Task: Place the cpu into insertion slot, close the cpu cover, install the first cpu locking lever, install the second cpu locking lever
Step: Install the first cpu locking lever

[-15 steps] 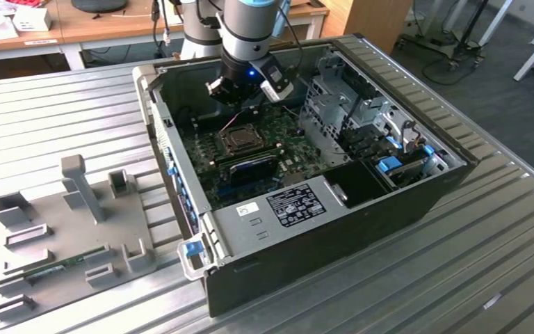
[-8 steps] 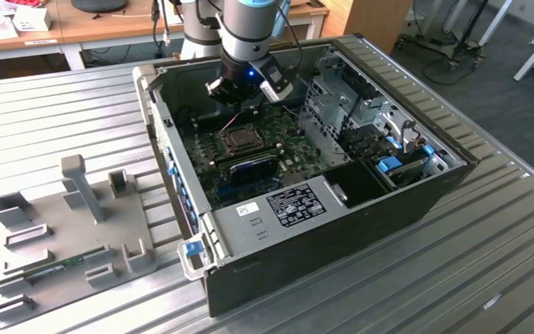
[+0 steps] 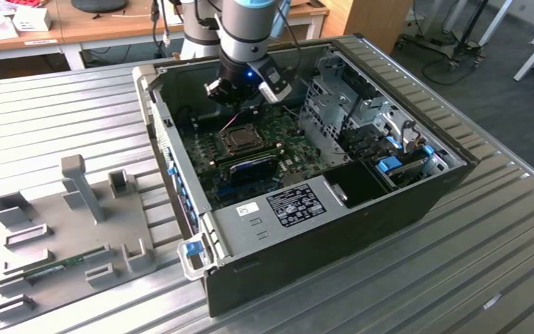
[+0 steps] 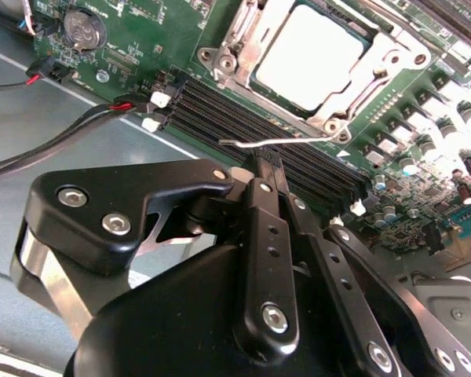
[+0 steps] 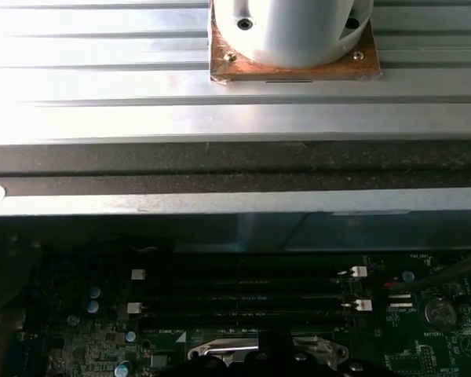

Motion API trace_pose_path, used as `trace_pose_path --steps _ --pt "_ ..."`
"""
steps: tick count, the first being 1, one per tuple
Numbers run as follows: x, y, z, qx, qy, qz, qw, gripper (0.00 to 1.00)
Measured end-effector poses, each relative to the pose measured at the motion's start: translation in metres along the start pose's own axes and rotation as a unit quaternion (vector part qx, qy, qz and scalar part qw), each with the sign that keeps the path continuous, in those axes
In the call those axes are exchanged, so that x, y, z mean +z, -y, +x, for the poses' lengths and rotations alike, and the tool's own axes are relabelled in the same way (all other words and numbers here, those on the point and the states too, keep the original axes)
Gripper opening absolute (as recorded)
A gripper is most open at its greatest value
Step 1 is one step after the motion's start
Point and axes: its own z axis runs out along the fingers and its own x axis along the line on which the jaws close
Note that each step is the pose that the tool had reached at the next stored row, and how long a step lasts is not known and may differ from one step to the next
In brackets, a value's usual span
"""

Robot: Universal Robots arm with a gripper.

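Ext. view: arm (image 3: 239,31) reaches down into an open PC case (image 3: 416,188) lying on a ribbed metal table (image 3: 489,243). Gripper (image 3: 244,90) hangs over the green board (image 3: 286,142), just behind the slot (image 3: 224,139). Grey fixture (image 3: 72,223) sits on the table at the exterior view's left, well apart from the case, w/ a RAM stick (image 3: 58,268) lying in it. Second wrist view: cpu (image 4: 314,55) sits flat in the slot, grey top up, w/ the cover (image 4: 243,31) down around it, framing it. Thin wire lever (image 4: 279,143) sticks out from a socket corner across the RAM slots (image 4: 235,118). Gripper fingers (image 4: 267,204) are pressed together, gap narrow to none, tips right at the lever. Can't tell if they touch or pinch it. Coin cell (image 4: 82,27) and red/black cables (image 4: 63,126) are off to the side on the board. First wrist view: RAM slots run parallel, w/ white end clips (image 5: 137,275). A bit of silvery socket metal (image 5: 220,345) is beside them, dark case wall (image 5: 235,169) beyond, then the table and the arm's white base (image 5: 290,27) on a copper-coloured plate (image 5: 235,71).
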Motion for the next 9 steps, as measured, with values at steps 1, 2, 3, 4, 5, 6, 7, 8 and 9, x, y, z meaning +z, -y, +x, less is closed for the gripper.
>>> trace_pose_path --steps 1,2,3,4,5,6,7,8,9 --pt "0.0002 0.0001 0.0006 0.003 0.0011 0.0001 0.99999 0.10" --pt "0.0004 0.0002 0.0010 0.007 0.0023 0.0001 0.99997 0.10" --pt "0.0007 0.0003 0.0013 0.011 0.0035 -0.0003 0.99993 0.10" --pt "0.0010 0.0004 0.0014 0.015 0.0046 -0.0012 0.99987 0.10" --pt "0.0014 0.0004 0.0014 0.020 0.0061 -0.0019 0.99979 0.10" --pt "0.0016 0.0005 0.0015 0.026 0.0080 -0.0019 0.99963 0.10" --pt "0.0016 0.0005 0.0015 0.031 0.0095 -0.0016 0.99948 0.10" --pt "0.0016 0.0006 0.0014 0.032 0.0099 -0.0015 0.99944 0.10" --pt "0.0016 0.0006 0.0015 0.032 0.0099 -0.0015 0.99943 0.10"
